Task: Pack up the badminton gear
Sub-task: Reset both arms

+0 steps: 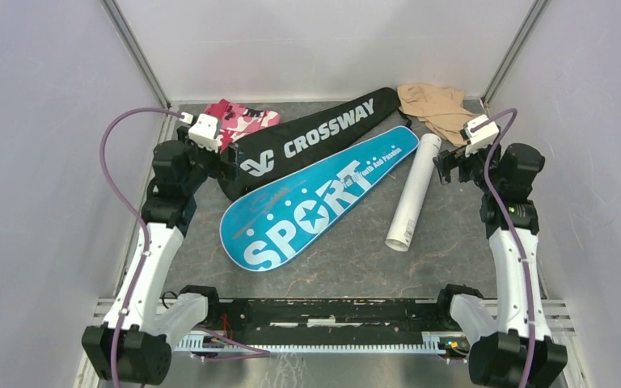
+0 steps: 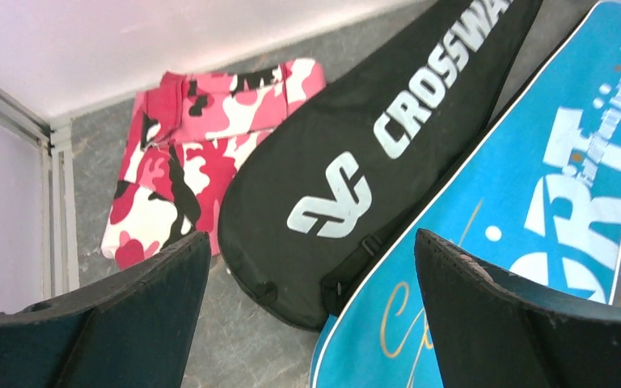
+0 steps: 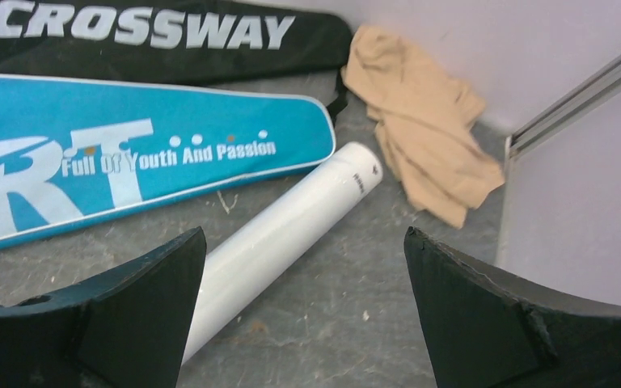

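**Left gripper** (image 2: 309,238): the jaws stand wide apart with nothing between them, and they touch nothing. It hangs over the wide end of the black "CROSSWAY" racket cover (image 1: 315,137), just off the far-left flank of the blue "SPORT" racket cover (image 1: 315,198).

**Right gripper** (image 3: 303,233): the jaws are equally wide apart, empty and out of contact. It hangs to the right of the blue cover's narrow end, above the far part of the long white tube (image 1: 414,192).

**Positions, taken from the blue cover:**
- The blue cover lies flat and diagonal on the grey table (image 1: 348,267), wide end near-left and narrow end far-right.
- The black cover lies parallel along its far-left edge, and the two meet along that edge. The blue one overlaps the black one.
- The tube lies just beside the blue cover's narrow end, on the right, with its near end angled away. Contact cannot be confirmed.
- The pink-and-white camouflage cloth (image 1: 238,117) lies beyond the black cover, on the side away from the blue one.
- The beige cloth (image 1: 437,109) lies past the blue cover's narrow tip.

**Obscured or unclear:**
- The covers show only their outsides, so their contents cannot be told, and the same goes for the tube.
- The left arm hides part of the black cover's wide end in the top view.
- The left wrist view crops the lettering on both covers.
- In the right wrist view one finger (image 3: 113,323) hides the tube's near end.
- The small print on the tube is illegible.
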Tool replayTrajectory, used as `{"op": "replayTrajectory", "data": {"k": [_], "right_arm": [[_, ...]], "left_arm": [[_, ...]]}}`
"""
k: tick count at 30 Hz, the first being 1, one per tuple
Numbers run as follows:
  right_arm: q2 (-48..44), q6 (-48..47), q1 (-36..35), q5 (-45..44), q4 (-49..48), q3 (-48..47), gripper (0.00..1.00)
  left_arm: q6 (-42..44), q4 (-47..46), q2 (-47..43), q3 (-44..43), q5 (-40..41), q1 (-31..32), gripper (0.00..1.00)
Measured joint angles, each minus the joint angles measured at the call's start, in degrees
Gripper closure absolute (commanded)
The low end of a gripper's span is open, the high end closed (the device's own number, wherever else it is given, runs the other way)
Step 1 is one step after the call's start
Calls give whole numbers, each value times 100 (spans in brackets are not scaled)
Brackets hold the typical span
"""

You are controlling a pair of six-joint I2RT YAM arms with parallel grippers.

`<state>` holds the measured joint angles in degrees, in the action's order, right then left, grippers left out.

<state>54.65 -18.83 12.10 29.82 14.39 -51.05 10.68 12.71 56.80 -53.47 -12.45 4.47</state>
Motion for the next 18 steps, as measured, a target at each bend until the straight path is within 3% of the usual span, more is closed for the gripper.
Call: {"op": "replayTrajectory", "data": {"k": [7, 18], "right_arm": [[-382, 4, 0, -48, -402, 149, 2], [-741, 0, 0, -15, -304, 149, 2]], "left_arm": [[-402, -730, -498, 365, -251, -35, 0], [-540, -861, -861, 514, -463, -190, 0]]}}
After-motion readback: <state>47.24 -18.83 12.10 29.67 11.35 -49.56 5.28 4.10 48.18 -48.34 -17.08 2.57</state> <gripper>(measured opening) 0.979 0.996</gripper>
